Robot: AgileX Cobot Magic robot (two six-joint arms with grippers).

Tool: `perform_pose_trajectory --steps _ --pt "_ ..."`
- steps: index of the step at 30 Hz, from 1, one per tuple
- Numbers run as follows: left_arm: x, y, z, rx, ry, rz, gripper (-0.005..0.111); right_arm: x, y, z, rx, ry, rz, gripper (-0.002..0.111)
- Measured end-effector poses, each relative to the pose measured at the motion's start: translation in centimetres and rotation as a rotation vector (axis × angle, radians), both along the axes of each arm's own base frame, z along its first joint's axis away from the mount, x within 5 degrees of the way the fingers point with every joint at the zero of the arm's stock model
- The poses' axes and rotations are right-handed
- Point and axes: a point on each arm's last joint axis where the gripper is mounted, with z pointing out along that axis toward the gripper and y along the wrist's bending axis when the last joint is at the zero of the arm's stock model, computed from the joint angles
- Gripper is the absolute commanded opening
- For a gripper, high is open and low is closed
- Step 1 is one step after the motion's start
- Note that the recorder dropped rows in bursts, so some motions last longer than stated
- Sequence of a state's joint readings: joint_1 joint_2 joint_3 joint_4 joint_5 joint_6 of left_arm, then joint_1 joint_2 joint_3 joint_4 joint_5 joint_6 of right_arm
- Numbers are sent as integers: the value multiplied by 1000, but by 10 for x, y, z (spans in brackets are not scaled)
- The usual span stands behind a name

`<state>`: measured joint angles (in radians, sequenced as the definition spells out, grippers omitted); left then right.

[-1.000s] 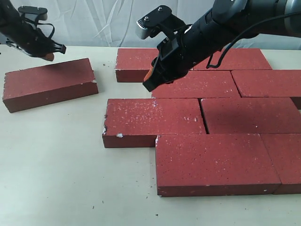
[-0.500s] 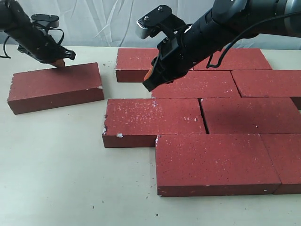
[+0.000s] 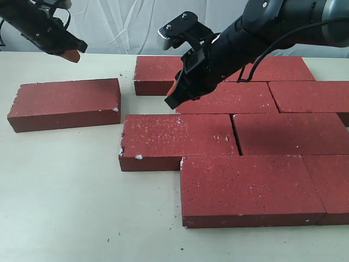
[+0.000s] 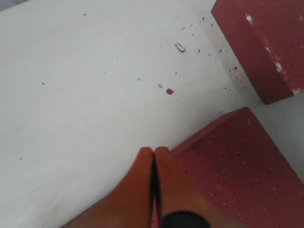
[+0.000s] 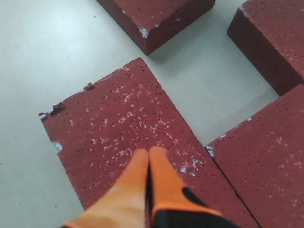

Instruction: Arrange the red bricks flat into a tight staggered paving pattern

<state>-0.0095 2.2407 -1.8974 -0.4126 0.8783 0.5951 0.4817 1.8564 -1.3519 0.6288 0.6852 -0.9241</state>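
Several red bricks lie flat in staggered rows on the right of the table. One loose red brick lies apart on the left, a gap away from the third-row brick. My left gripper hangs shut and empty above and behind that loose brick. The left wrist view shows the gripper over the loose brick's corner. My right gripper is shut and empty, hovering over the pattern's left side. In the right wrist view it is above a white-flecked brick.
The pale table carries small red crumbs and dust. A white cloth backdrop hangs behind. The back-row brick juts left beside the loose brick. Bare table lies at the front left.
The loose brick has slid right and turned straighter, closer to the pattern. My left gripper touched its back edge, then lifted up and away. The right arm barely moved.
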Motion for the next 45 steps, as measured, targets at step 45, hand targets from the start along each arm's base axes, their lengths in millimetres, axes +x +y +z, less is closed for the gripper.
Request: perform_pose_trajectory --steps 45 --pt "-107 70 71 -12 -112 324 0 11 3 -17 16 -10 -60 -1"
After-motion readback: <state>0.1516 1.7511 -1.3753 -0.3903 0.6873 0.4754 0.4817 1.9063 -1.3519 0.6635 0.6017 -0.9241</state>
